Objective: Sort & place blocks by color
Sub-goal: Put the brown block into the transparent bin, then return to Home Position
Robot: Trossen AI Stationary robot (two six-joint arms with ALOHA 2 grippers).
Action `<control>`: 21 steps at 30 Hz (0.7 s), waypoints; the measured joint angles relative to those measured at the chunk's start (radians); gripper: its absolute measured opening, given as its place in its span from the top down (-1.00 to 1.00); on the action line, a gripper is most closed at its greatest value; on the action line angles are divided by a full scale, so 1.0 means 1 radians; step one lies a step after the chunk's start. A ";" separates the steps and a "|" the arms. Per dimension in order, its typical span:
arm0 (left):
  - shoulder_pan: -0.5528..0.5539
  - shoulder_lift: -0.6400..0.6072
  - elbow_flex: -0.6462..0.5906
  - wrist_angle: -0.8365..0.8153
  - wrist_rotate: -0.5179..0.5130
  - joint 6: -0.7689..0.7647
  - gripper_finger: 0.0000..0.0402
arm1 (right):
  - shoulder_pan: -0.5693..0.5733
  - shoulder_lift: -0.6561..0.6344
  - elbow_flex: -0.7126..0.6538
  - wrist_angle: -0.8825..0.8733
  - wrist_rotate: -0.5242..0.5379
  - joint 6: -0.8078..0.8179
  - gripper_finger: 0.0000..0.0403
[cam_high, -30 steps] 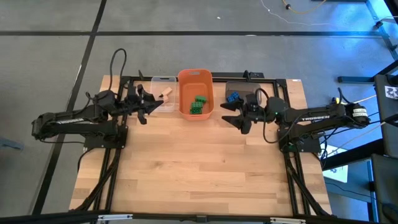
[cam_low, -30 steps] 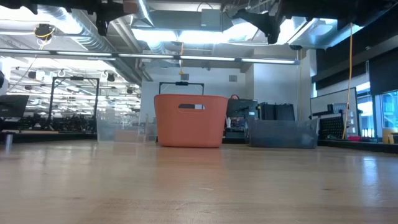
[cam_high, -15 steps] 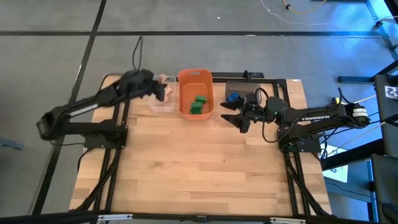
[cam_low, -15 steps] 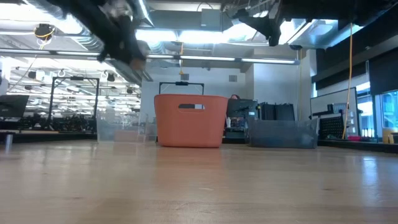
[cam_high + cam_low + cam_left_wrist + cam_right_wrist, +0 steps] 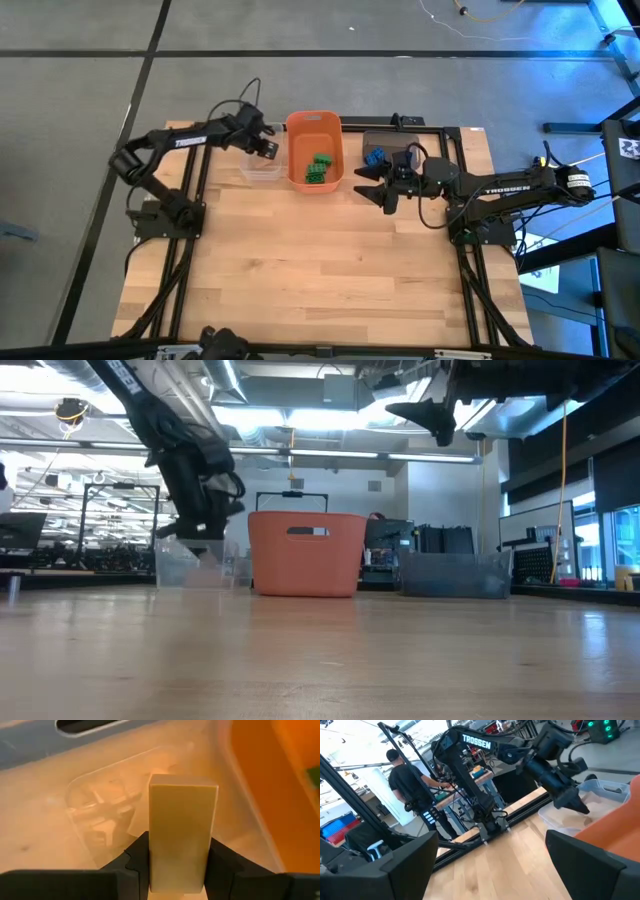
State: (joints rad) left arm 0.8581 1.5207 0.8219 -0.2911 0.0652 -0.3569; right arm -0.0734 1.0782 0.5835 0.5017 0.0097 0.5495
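My left claw point(image 5: 177, 870) is clamped on a small pale tan plastic brick point(image 5: 181, 827), poised above the clear plastic bin point(image 5: 262, 168). It looks light, rigid and slick, so I'd squeeze its flat sides. My right claw point(image 5: 372, 186) hangs released beside the orange bin point(image 5: 314, 124).

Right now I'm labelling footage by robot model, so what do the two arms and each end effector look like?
Both arms are dark, near black, jointed tubes. The left arm and right arm carry white lettering along a link, and black cables loop beside their wrists. The left end effector has two blocky dark fingers; the right end effector has similar dark, angular fingers.
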 joint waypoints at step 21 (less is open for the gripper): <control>0.011 0.009 0.042 -0.033 -0.022 0.028 -0.60 | 0.000 0.000 0.000 0.001 0.000 0.000 -0.83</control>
State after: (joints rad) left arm 0.8689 1.5299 0.8640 -0.3245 0.0433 -0.3290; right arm -0.0734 1.0786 0.5835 0.5029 0.0093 0.5495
